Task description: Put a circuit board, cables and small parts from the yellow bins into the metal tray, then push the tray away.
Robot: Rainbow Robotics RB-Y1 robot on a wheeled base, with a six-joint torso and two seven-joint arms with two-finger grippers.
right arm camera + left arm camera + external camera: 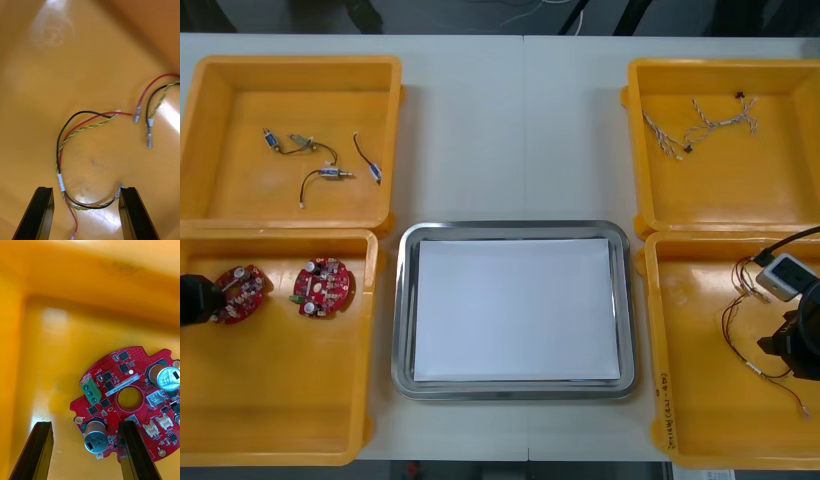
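Note:
My left gripper (198,298) hangs open over the near-left yellow bin (280,400), at the edge of a round red circuit board (240,293). In the left wrist view its fingers (37,453) straddle the board's (127,405) rim, with a capacitor between them. A second board (323,287) lies to its right. My right gripper (795,338) is open low over the near-right bin (710,400). Its fingers (131,212) stand either side of a loop of the red, yellow and black cables (86,123). The metal tray (405,310), white inside, holds nothing.
The far-left bin (240,190) holds small metal parts (330,173) with black leads. Twisted blue and white cables (700,125) lie in the far-right bin (720,190). Bin walls stand close beside both grippers.

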